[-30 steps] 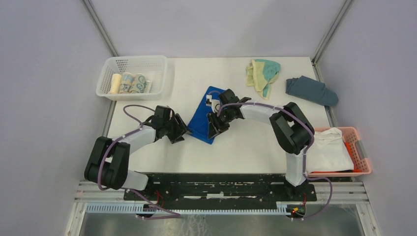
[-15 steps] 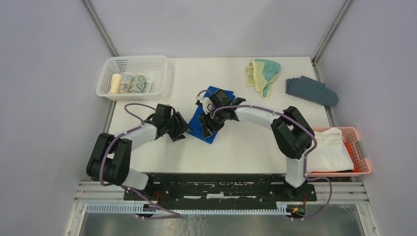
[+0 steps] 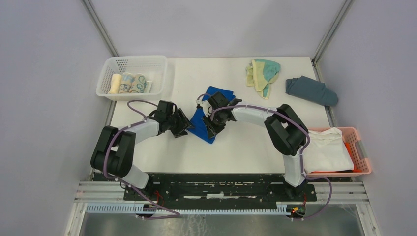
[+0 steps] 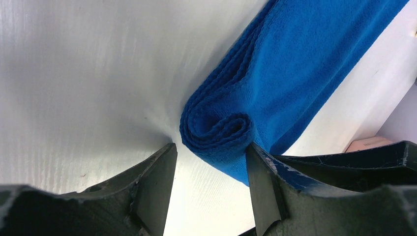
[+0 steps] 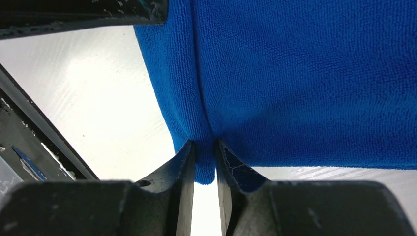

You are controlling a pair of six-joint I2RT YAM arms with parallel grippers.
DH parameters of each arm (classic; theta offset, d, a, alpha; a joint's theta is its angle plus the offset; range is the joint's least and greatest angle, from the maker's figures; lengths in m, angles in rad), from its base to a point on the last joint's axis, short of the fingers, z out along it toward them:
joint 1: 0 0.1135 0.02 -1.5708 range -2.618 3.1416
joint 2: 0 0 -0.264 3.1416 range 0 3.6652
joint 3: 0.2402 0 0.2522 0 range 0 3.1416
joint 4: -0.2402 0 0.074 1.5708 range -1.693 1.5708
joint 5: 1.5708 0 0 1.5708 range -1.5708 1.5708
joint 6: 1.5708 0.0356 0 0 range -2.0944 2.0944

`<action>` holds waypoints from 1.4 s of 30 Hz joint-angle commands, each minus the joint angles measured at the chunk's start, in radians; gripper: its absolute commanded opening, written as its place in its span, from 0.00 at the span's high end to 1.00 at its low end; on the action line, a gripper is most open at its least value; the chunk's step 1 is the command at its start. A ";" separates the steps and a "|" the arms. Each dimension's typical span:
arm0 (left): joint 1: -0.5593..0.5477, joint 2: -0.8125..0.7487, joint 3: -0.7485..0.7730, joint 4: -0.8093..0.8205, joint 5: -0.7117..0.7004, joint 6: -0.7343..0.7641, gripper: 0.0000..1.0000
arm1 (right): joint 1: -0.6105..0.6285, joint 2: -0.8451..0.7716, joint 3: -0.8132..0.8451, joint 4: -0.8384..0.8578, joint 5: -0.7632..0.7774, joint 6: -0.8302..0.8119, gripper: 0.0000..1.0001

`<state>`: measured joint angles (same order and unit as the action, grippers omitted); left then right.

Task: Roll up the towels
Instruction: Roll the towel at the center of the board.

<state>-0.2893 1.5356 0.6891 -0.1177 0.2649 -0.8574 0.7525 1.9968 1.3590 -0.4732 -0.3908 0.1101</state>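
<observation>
Pretty clearly a robotics lab test cell: plain white table (image 3: 246, 147) boxed in by blank grey panels (image 3: 49, 73) and aluminium posts (image 3: 101, 29), twin robot arms (image 3: 142, 130) bolted to a black plate (image 3: 216, 179) on extrusion rails (image 3: 344, 191), plastic baskets (image 3: 135, 58) at the sides

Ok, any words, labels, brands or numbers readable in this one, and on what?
No text can be read in any view.
On the rolled cloths in the white basket: dark looping marks, too small to tell whether they are letters or only pattern.
On the blue towel: plain cloth, with no tag or label showing in either wrist view.
</observation>
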 commanded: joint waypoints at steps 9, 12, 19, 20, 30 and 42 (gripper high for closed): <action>-0.002 0.130 -0.031 -0.062 -0.101 0.049 0.45 | 0.051 -0.077 0.115 -0.138 0.201 -0.082 0.52; -0.003 0.133 -0.032 -0.072 -0.107 0.052 0.47 | 0.088 -0.113 0.119 -0.144 0.246 -0.096 0.48; -0.002 0.140 -0.031 -0.076 -0.106 0.054 0.48 | 0.177 -0.102 0.117 -0.117 0.406 -0.116 0.47; -0.002 0.140 -0.031 -0.079 -0.107 0.055 0.48 | 0.182 -0.101 0.112 -0.111 0.415 -0.116 0.47; -0.002 0.138 -0.020 -0.091 -0.108 0.057 0.48 | 0.210 -0.029 0.117 -0.073 0.391 -0.130 0.49; -0.002 0.136 -0.019 -0.094 -0.100 0.055 0.47 | 0.217 0.073 0.083 -0.059 0.458 -0.145 0.50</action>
<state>-0.2893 1.6039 0.7174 -0.0639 0.2829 -0.8570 0.9623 2.0247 1.4452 -0.5491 0.0093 -0.0204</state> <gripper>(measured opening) 0.520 0.503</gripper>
